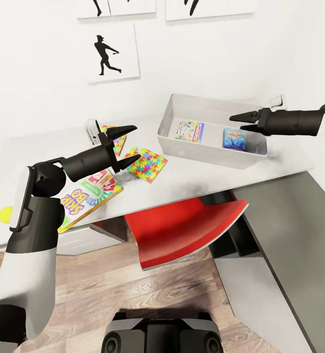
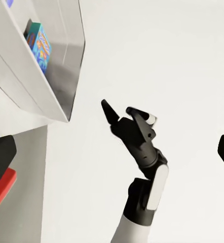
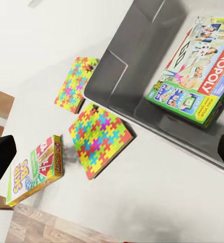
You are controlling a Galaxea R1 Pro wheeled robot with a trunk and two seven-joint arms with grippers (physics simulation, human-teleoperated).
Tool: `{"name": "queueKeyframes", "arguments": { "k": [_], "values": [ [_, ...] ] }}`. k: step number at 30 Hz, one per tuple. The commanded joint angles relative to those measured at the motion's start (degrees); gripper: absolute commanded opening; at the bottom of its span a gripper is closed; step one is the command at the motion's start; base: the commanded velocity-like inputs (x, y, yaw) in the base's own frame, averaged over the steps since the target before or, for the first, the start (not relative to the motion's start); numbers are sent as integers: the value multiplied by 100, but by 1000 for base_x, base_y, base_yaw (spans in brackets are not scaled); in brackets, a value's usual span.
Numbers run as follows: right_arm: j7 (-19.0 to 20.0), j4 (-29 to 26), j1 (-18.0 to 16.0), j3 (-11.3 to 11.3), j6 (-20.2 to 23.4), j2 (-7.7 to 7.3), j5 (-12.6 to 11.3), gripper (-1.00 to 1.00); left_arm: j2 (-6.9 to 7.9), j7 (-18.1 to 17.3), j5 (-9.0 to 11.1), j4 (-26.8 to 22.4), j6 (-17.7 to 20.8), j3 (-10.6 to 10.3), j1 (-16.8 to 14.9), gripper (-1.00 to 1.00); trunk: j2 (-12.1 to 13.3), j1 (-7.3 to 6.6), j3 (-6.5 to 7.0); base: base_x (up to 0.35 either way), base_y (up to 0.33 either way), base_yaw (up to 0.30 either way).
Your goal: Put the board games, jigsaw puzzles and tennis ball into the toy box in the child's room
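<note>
Black left end effector [image 1: 128, 144], open and empty, centre-left above puzzles [image 1: 147, 164] and Skip-Bo [image 1: 88, 195] on grey surface [image 1: 206, 171]. Right end effector [image 1: 241, 122], open and empty, upper right over tray [image 1: 209, 149] holding Monopoly [image 1: 190, 131] and blue box [image 1: 234, 138].

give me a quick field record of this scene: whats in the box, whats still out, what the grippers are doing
in toy box: Monopoly, blue game
still on table: Skip-Bo, near puzzle, far puzzle
ball: a yellow round shape at the left arm's edge, possibly it
left gripper: open, empty, above the puzzles
right gripper: open, empty, over the toy box
under table: red chair
</note>
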Motion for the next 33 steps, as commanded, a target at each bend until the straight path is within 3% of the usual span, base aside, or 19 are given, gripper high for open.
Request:
{"name": "queueKeyframes", "arguments": {
  "k": [1,20,33],
  "values": [
    [33,-47,-11,-26,4,-5,58,100,6,58,57,-3,-6,-1,-4,100,-9,4,2,-4,0,0],
    [-65,-284,14,-183,4,-10,54,100,34,56,52,-3,12,4,63,100,-9,4,179,-1,0,0],
    [-71,-466,256,-181,4,-64,32,100,79,41,44,-3,36,49,281,100,-9,4,300,0,6,0]
  ]
}}
